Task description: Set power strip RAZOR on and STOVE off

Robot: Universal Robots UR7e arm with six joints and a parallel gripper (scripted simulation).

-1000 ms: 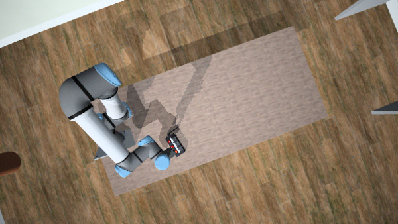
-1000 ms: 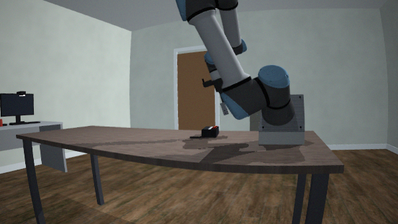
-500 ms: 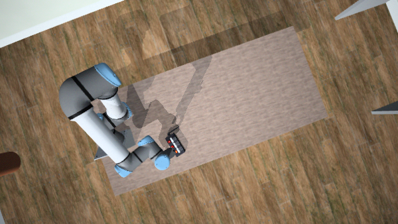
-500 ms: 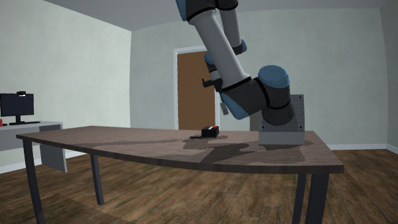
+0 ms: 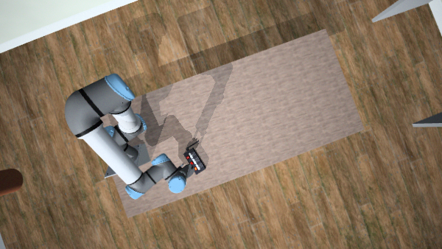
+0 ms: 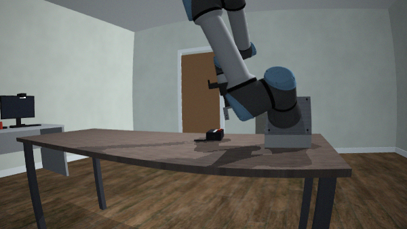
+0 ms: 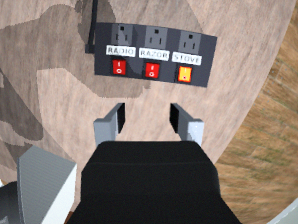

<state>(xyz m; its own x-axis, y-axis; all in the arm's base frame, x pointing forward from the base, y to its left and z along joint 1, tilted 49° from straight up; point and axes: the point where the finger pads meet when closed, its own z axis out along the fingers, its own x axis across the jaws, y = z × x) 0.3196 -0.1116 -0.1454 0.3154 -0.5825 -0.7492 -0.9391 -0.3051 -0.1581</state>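
Wrist view: one power strip [image 7: 154,56], three outlets, three switches; tool [image 7: 147,117] spread, grasping nothing.

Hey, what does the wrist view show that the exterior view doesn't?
Only the wrist view shows the power strip's face: three sockets, three labelled switches, the right one lit orange beside two red ones, and the open pincer empty, short of the strip. Only the exterior view shows the room: door, desk with monitor and table legs. Both show the strip lying flat on the wooden table.
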